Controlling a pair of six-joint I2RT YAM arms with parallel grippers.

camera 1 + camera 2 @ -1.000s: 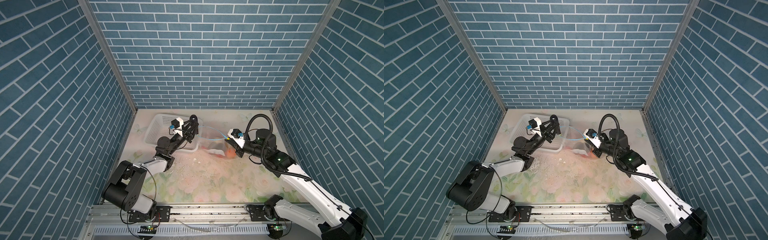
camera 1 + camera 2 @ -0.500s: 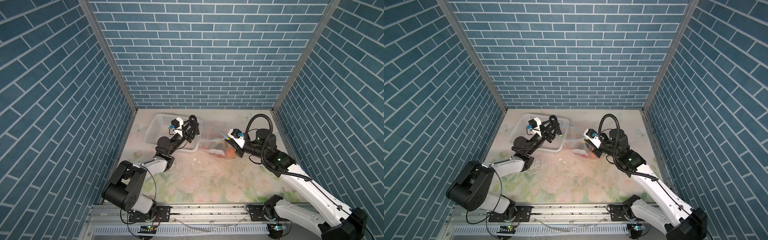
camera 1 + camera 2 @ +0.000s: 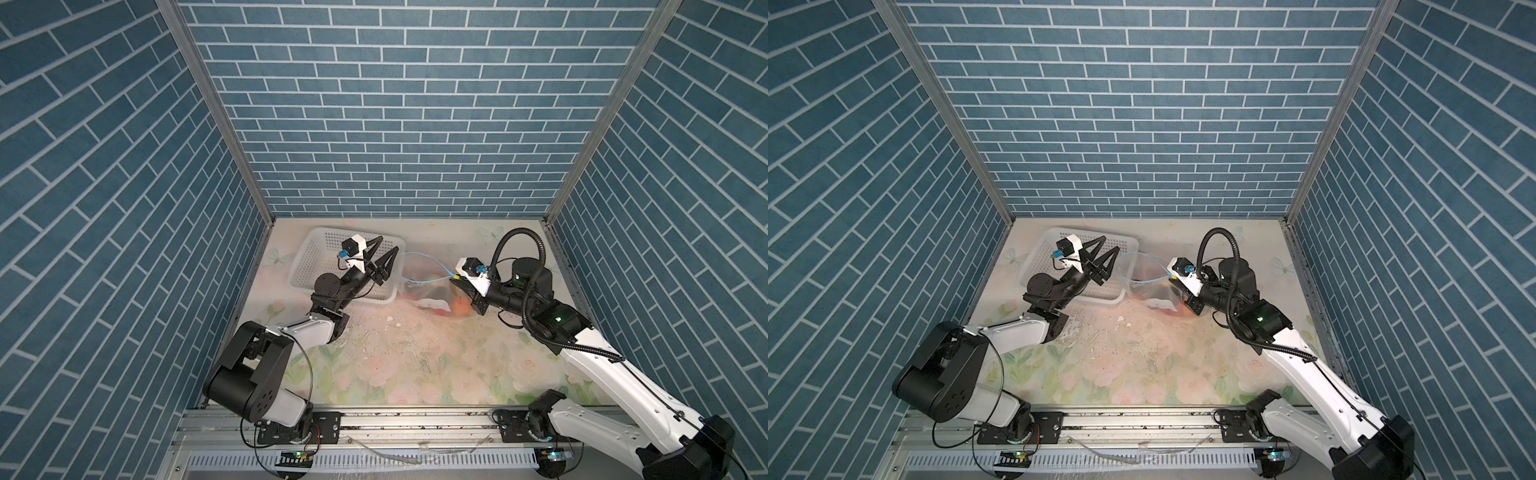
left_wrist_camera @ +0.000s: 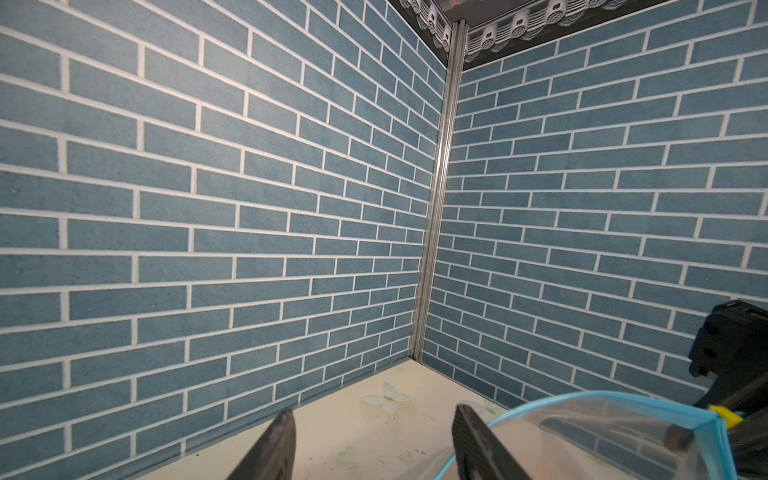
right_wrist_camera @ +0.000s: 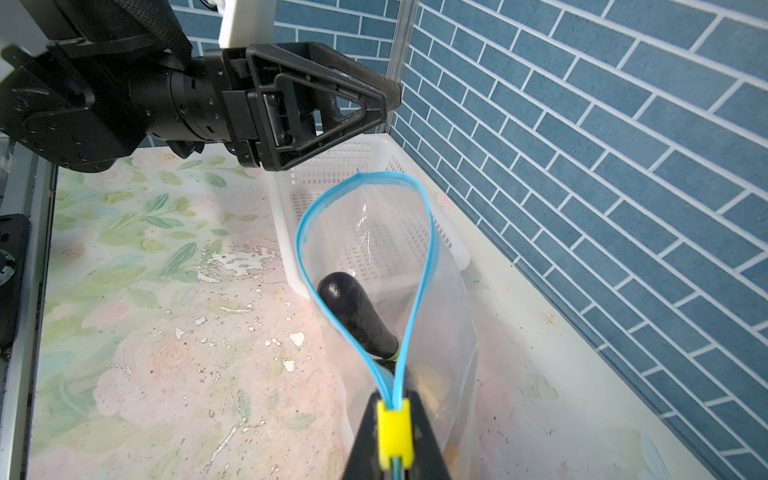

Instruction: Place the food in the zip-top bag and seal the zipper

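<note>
tops: high, front, looking down | wrists: close, low | shared: zip-top bag [image 4: 602, 432] mouth

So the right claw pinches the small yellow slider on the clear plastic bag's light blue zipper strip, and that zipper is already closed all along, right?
Not closed. The right wrist view shows the light blue zipper strip gaping in a wide loop above the clear plastic bag, a dark purple toy aubergine inside. The right gripper does pinch the small yellow slider.
</note>
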